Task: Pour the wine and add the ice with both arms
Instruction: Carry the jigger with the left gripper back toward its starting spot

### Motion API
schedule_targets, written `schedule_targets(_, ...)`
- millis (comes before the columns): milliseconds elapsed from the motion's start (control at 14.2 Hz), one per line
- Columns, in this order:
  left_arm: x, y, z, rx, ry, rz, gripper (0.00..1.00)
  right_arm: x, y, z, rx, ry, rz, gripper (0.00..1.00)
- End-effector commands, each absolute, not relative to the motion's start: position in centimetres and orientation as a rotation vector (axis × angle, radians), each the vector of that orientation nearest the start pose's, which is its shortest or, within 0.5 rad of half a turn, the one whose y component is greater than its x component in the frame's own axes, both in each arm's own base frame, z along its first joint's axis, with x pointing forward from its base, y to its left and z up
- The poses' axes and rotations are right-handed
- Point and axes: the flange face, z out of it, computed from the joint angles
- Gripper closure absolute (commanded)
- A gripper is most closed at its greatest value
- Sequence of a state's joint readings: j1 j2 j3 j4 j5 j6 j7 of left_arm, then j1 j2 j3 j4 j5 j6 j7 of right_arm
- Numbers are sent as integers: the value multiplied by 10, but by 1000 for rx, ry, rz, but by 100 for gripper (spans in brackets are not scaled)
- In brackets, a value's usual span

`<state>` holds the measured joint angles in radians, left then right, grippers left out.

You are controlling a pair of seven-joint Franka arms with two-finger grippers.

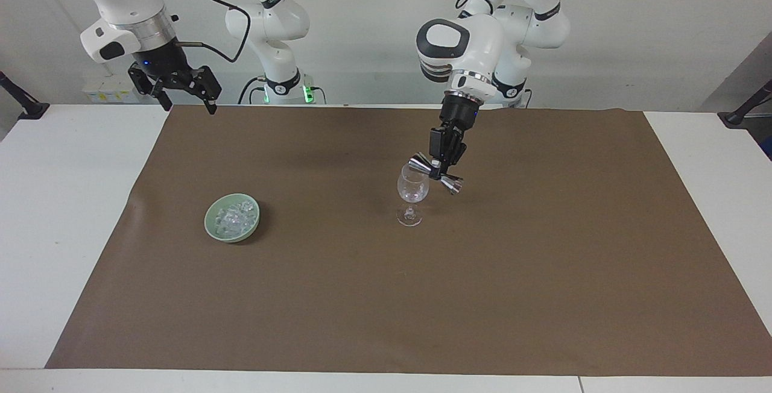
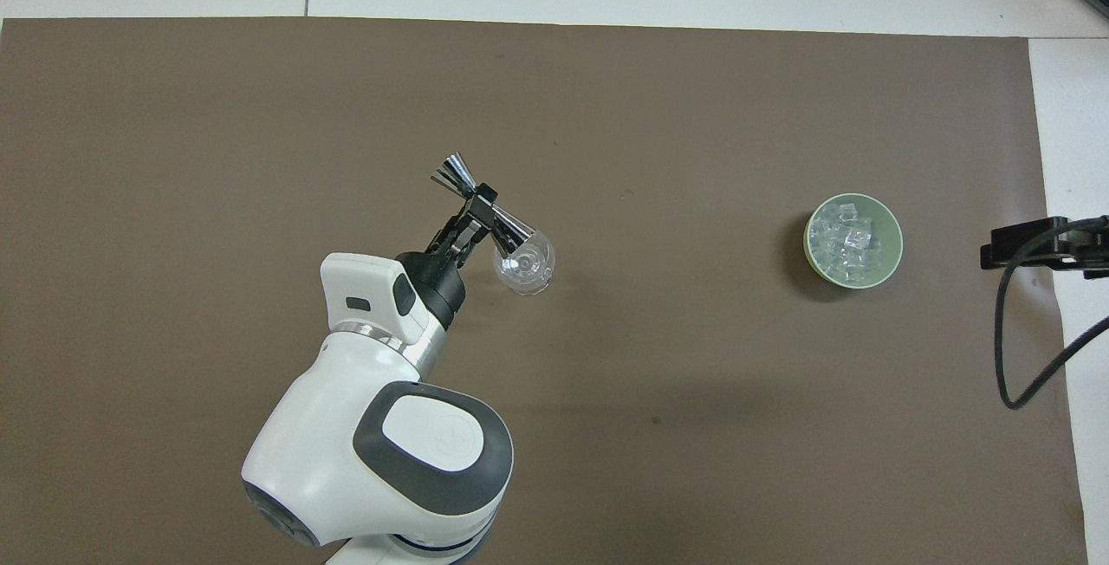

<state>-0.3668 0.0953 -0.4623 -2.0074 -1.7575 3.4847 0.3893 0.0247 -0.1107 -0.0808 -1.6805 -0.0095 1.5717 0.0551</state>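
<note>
A clear stemmed glass (image 1: 412, 191) (image 2: 524, 263) stands upright mid-table on the brown mat. My left gripper (image 1: 439, 170) (image 2: 479, 201) hangs just above it, shut on the waist of a silver double-cone jigger (image 1: 435, 174) (image 2: 482, 205). The jigger is tilted, with one cone's mouth at the glass's rim. No wine shows, and the glass looks clear. The ice (image 1: 234, 218) (image 2: 849, 240) is heaped in a pale green bowl (image 1: 212, 224) (image 2: 897, 244) toward the right arm's end. My right gripper (image 1: 188, 105) (image 2: 1031, 244) waits open, raised over the mat's edge at that end.
The brown mat (image 1: 543, 290) covers most of the white table (image 1: 60, 200). A black cable (image 2: 1009, 348) loops down from the right arm's wrist over the mat's edge near the bowl.
</note>
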Motion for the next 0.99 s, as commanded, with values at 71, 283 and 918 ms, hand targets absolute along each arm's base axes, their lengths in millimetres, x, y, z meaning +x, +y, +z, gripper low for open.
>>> schedule_targets(71,470,-261,478,1985,1061,843,100,511,-33,633,-3128,143,-4,0)
schedule_targets(283,488,-202,481,1816,1298,777,100,511,-33,633,-3128,143,-2,0)
schedule_targets(918,472,-34,424,1267,1691,480,100,511,-33,633,-3128,143,-4,0)
